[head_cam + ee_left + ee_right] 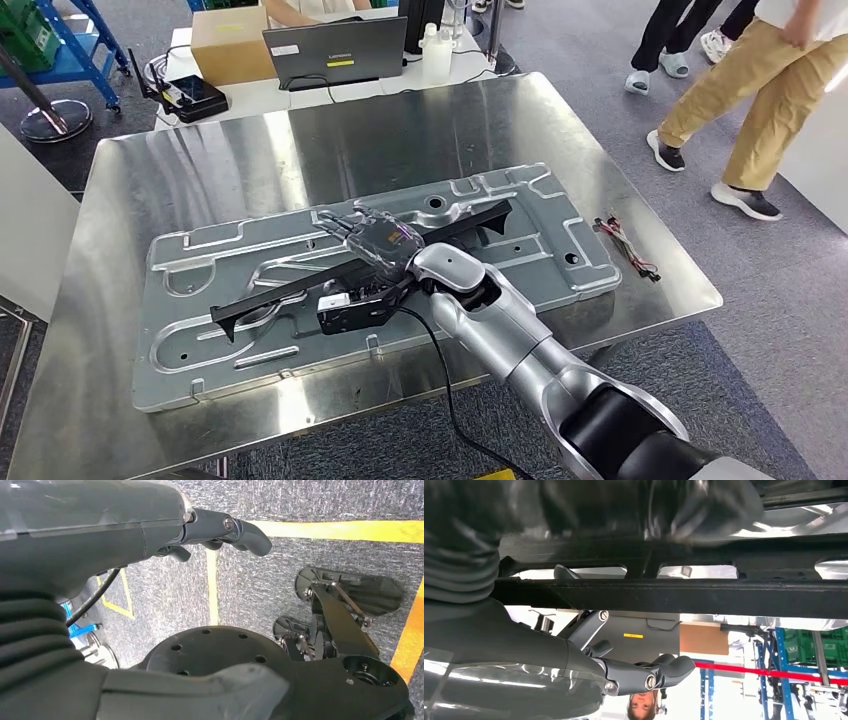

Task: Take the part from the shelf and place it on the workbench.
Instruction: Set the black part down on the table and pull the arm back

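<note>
The long black part (270,295) is tipped up on its edge slantwise over a stamped silver panel (250,245) on the steel workbench (400,130). My right hand (378,245) props up the part at its middle, with the thumb behind it and its fingers spread. In the right wrist view the part (724,597) crosses the picture as a dark slotted bar, and my other fingers (664,672) stand apart from it with background showing between. My left hand (220,527) hangs over grey carpet, fingers loosely extended and holding nothing.
A small wire bundle (625,245) lies near the workbench's right edge. Behind the bench stand a laptop (335,50), a cardboard box (230,45) and bottles (437,45). People (760,90) walk at the far right. A blue cart (50,40) stands far left.
</note>
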### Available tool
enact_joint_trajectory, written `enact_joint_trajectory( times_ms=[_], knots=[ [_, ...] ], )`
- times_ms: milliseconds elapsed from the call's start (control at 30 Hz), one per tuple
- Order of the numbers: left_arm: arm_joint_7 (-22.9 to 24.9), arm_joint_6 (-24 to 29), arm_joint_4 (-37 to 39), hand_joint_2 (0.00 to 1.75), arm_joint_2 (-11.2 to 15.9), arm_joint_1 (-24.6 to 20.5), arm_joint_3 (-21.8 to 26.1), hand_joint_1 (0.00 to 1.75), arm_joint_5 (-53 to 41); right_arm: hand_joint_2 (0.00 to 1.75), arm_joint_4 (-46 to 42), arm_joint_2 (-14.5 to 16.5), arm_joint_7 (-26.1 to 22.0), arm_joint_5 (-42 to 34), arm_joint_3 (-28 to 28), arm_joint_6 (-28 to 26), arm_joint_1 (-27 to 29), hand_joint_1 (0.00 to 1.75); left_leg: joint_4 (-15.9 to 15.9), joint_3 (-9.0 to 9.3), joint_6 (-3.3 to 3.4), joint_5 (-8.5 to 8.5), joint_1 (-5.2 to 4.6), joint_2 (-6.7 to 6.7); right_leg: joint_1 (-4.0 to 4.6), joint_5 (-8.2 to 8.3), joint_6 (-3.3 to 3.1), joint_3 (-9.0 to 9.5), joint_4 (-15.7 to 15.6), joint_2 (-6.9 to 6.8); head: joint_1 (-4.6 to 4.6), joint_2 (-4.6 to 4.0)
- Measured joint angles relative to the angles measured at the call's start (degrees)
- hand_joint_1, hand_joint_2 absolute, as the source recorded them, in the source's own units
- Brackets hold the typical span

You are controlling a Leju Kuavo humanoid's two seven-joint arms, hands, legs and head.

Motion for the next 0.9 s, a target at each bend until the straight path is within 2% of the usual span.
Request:
enact_joint_trajectory(
  times_ms=[367,700,900],
  knots=[
    [0.9,-0.4,-0.9,0.00,0.1,1.0,-1.8,0.00,3.2,0.00,-2.7,0.0,-2.0,-3.5,0.3,2.7,1.8,0.00,0.0,0.00,0.00,0.00,-0.01,0.02,-0.01,0.00,0.00,0.00,0.0,0.02,0.00,0.00],
    [1.1,-0.2,-1.8,0.00,0.1,2.3,-4.3,0.00,5.8,0.00,-15.7,-0.4,-2.1,-6.0,3.2,2.0,5.7,0.00,0.0,-0.11,-0.03,-0.04,0.00,0.02,-0.01,-0.07,-0.01,-0.13,0.0,0.02,0.00,0.00],
    [1.2,-0.1,-2.1,0.00,0.1,2.7,-5.1,0.00,6.4,0.00,-18.9,-0.8,-2.2,-6.3,3.9,2.0,6.3,0.00,0.0,-0.12,-0.02,-0.05,0.00,0.01,-0.01,-0.08,-0.01,-0.12,0.0,0.02,0.00,0.00]
  ],
)
